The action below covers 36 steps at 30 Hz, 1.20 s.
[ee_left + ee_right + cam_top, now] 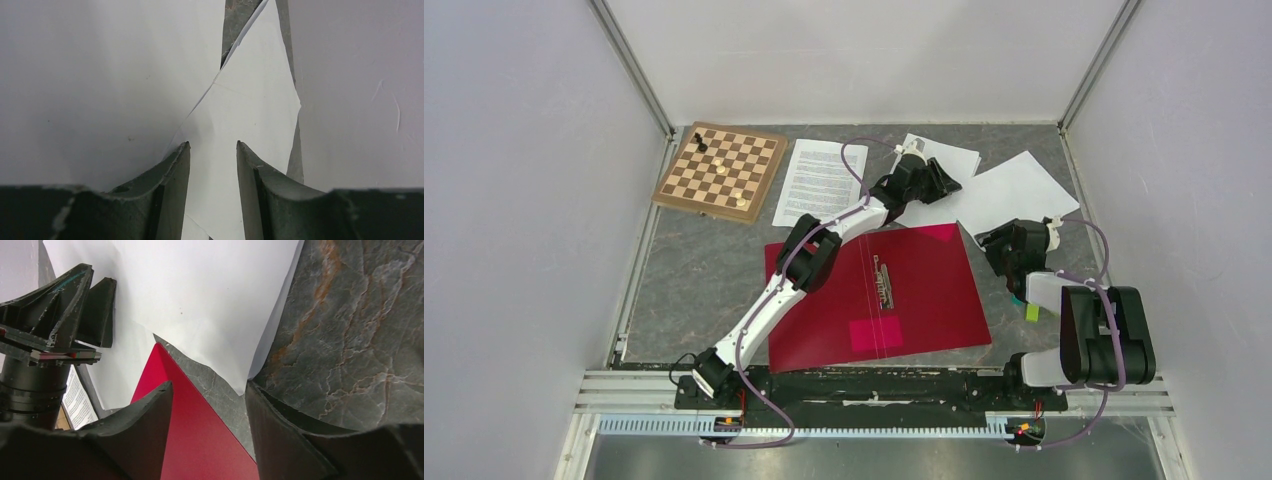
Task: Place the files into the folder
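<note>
The red folder (874, 295) lies open and flat in the middle of the table, with its metal clip and pink patch showing. Behind it lie the files: a printed sheet (819, 182) and two blank white sheets (949, 160) (1019, 190). My left gripper (939, 180) hangs low over the blank sheets (250, 100), jaws apart with nothing between them. My right gripper (999, 245) is open over the folder's far right corner (195, 440), just short of a blank sheet's corner (200, 295). The left gripper (65, 305) also shows in the right wrist view.
A brown-and-white chessboard (721, 170) with a few pieces sits at the back left. White walls close in the table on three sides. Grey marble table surface (350, 340) shows to the right of the sheets.
</note>
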Each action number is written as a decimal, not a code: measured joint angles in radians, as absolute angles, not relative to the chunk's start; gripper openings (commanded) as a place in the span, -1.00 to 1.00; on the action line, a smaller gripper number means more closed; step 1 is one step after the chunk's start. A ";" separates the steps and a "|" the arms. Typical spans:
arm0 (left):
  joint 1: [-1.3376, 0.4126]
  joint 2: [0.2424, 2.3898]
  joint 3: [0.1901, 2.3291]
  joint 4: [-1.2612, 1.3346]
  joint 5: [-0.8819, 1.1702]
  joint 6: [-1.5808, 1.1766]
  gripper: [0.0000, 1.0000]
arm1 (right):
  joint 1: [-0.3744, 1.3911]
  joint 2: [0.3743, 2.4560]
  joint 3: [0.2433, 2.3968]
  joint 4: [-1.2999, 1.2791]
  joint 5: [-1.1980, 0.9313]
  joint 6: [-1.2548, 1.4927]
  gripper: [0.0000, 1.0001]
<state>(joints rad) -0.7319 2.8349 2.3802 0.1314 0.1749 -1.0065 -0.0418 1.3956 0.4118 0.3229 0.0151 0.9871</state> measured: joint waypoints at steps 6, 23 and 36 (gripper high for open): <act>-0.736 2.835 2.392 0.104 0.155 -1.007 -0.10 | -0.052 1.417 0.415 0.335 0.017 0.992 -0.02; -0.737 2.835 2.401 0.077 0.145 -1.007 -0.14 | -0.066 1.370 0.397 0.308 0.062 0.950 0.03; -0.737 2.835 2.406 0.065 0.139 -1.007 -0.14 | -0.070 1.447 0.393 0.403 0.050 0.976 -0.38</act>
<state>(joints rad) -0.7372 2.8346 2.4058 0.0654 0.1394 -1.0065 -0.0696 1.4471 0.3931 0.4034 0.0498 0.9764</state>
